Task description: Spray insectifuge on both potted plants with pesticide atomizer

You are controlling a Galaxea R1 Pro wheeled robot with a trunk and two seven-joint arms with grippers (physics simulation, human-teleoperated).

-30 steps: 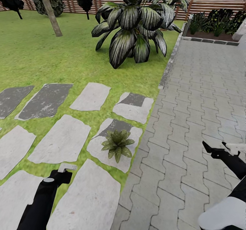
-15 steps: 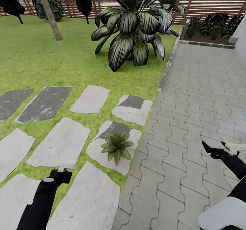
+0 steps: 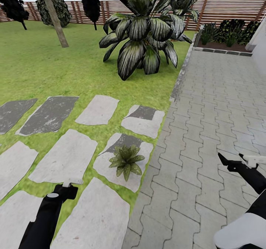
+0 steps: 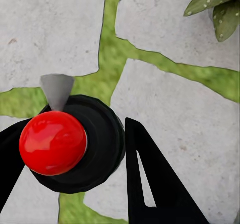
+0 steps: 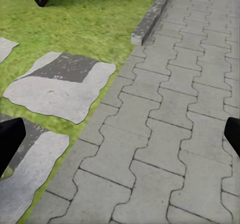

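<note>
Green lawn [image 3: 55,71] and pale grey stepping stones, seen from the head camera, beside grey paving [image 3: 221,104] on the right. Framed a touch differently than half a second earlier, with more pale sky above the brown slatted fence [image 3: 229,8], from a slight shift of the camera. Found no change among the things themselves. Stood on one stepping stone [image 3: 111,167] near the paving's edge: a small potted plant [image 3: 126,160], a low rosette of pointed olive leaves. Rose further back on the grass: a large striped-leaf palm plant [image 3: 144,30]. Reached in low on the left: the left gripper [image 3: 66,191], black, with a pale part of its own poking out ahead, near the plant but apart from it. Hung low on the right, over the paving: the right gripper [image 3: 231,156], fingers spread.

Seen from the left wrist: left gripper [image 4: 70,126] clamped around the atomizer's dark round body [image 4: 102,144], red collar toward the camera, grey nozzle pointing away. Glimpsed at one corner: leaves of the potted plant [image 4: 212,4].

Seen from the right wrist: right gripper [image 5: 120,134] spread wide and holding nothing, black fingertips [image 5: 10,134] at opposite edges, paving beyond.
</note>
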